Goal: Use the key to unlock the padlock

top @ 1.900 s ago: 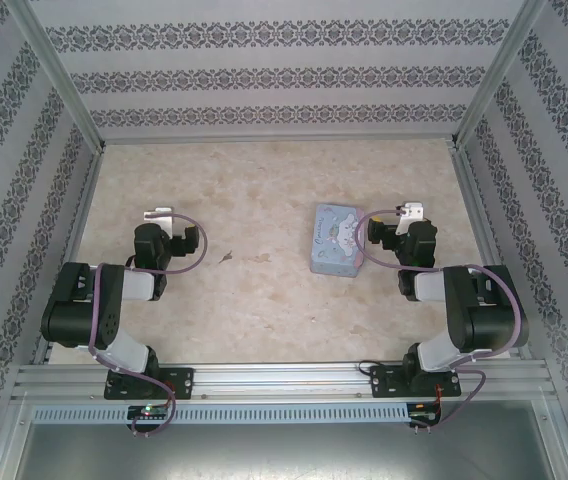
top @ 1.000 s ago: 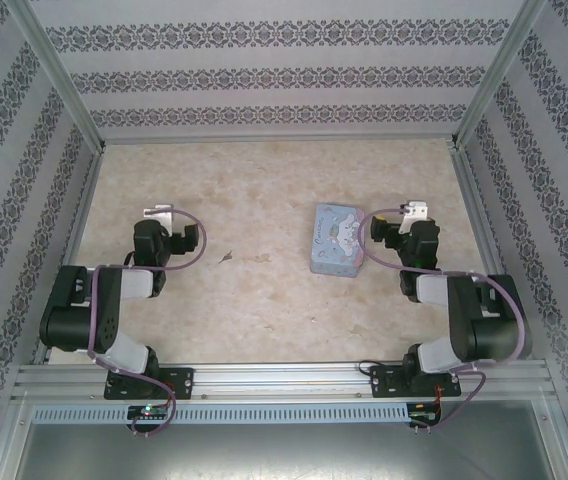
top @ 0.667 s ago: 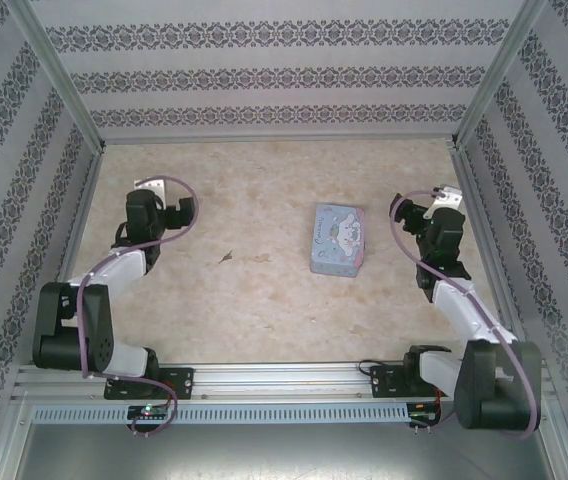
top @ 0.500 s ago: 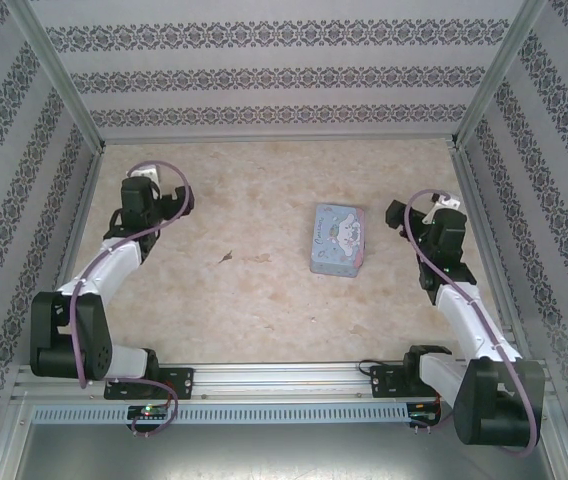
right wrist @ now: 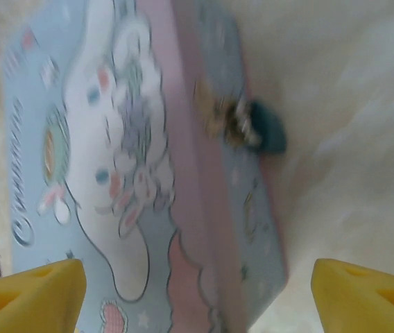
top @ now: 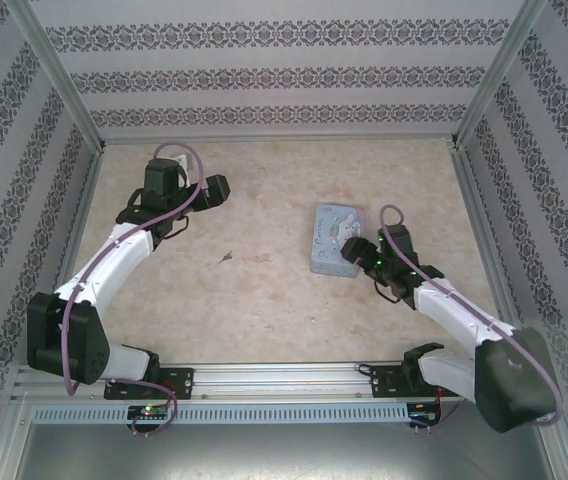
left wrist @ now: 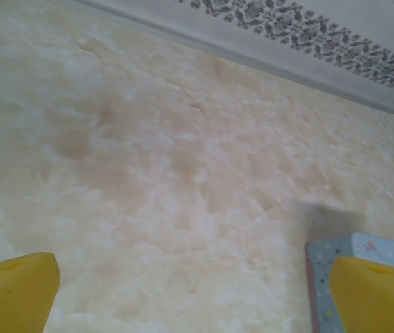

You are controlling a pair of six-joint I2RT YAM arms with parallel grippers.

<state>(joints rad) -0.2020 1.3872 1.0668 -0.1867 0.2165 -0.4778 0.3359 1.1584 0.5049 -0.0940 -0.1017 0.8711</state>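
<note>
The padlock (right wrist: 268, 133) is a tiny dark bluish lump hanging from a gold latch (right wrist: 226, 119) on the side wall of the light-blue cartoon tin (right wrist: 100, 159). My right gripper (right wrist: 197, 298) is open just short of the tin's end, one yellow finger (right wrist: 34, 291) on each side. From above, the right gripper (top: 350, 248) sits at the near right corner of the tin (top: 332, 232). My left gripper (top: 218, 188) is open and empty over bare table at the far left, pointing toward the tin (left wrist: 353, 250). A small dark speck (top: 226, 258) lies left of the tin; I cannot tell if it is the key.
Patterned walls and metal posts close in the beige table (top: 264, 300) on three sides. The left arm (top: 114, 255) stretches along the left side and the right arm (top: 454, 310) crosses the near right part.
Both arms have moved. The left reached far and turned right. The right swung out, then came in low to the tin's near right corner, jaws a little narrower.
</note>
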